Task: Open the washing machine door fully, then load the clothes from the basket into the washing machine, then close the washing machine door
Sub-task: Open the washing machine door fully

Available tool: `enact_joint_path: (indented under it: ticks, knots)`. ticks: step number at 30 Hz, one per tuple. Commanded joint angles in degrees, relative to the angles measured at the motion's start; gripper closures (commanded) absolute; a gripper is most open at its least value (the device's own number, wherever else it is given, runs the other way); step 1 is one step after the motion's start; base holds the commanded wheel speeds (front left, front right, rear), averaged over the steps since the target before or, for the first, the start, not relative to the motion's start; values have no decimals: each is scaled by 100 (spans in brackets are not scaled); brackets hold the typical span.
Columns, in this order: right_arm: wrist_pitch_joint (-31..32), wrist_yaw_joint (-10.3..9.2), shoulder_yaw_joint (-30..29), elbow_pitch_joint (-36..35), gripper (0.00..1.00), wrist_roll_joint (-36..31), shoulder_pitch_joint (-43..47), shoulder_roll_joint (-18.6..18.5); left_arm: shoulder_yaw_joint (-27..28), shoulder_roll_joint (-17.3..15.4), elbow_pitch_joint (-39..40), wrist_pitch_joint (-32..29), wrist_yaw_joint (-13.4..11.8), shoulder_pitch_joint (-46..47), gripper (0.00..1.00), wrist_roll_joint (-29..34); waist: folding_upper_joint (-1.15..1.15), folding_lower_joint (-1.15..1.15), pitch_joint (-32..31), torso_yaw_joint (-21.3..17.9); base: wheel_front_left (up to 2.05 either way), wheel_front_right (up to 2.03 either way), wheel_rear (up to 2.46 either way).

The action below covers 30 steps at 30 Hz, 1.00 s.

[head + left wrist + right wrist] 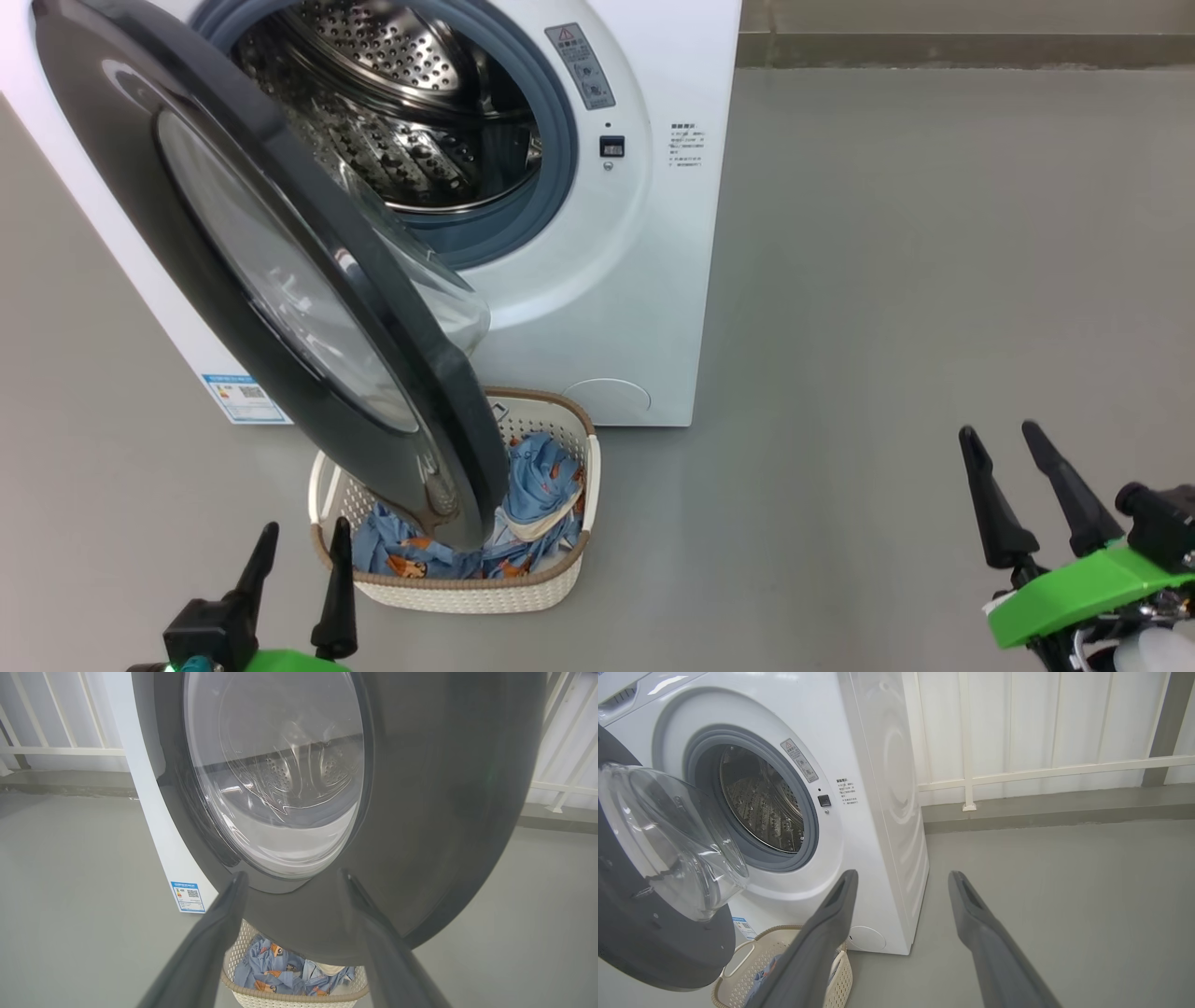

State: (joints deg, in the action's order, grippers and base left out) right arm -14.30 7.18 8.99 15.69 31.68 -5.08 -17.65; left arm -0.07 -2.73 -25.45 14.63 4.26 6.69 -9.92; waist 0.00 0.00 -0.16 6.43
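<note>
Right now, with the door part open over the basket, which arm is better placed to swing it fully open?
Left, probably. The left gripper, open, sits by the free edge of the washing machine door above the basket; the right gripper, open, stands far aside.

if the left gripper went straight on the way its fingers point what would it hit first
Most likely the washing machine door: the open left gripper aims at the lower part of its black outer face, above the basket. Depth is hard to judge.
</note>
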Motion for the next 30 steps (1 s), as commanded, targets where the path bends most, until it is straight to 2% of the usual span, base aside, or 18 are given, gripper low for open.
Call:
enact_joint_path:
  ticks: [1, 11, 12, 13, 14, 21, 26, 30]
  knots:
    - [-70, 31, 43, -115, 0, -33, 25, -63, 184, -59, 102, 37, 23, 132, 0, 78, 0, 0, 2, 9, 0, 0, 0]
    - [-70, 31, 20, -101, 0, -110, 51, -44, 262, -43, 107, 37, 36, 160, 0, 78, 0, 0, 16, 24, 0, 0, 0]
    - [-70, 31, 12, -104, 0, -122, 52, -45, 279, -42, 114, 37, 37, 172, 55, 70, 0, 0, 14, 28, 0, 0, 0]
    - [-70, 31, 6, -107, 0, -134, 55, -45, 301, -41, 139, 37, 37, 189, 89, 55, 0, 0, 12, 33, 0, 0, 0]
    - [-70, 31, 0, -110, 0, -140, 59, -44, 326, -39, 171, 37, 43, 209, 100, 21, 0, 0, 10, 40, 0, 0, 0]
    - [-70, 31, -37, -135, 0, -146, 87, -43, 396, -30, 556, 37, 58, 457, 100, -53, 0, 0, 1, 99, 0, 0, 0]
    - [-70, 31, -38, -176, 0, -188, 84, -49, 314, -24, 1340, 37, -29, 666, 100, -28, 0, 0, 3, 112, 0, 0, 0]
    - [-70, 31, -36, -200, 0, -208, 90, -49, -2, -19, 2079, -21, -108, 768, 100, -13, 0, 0, 8, 98, 0, 0, 0]
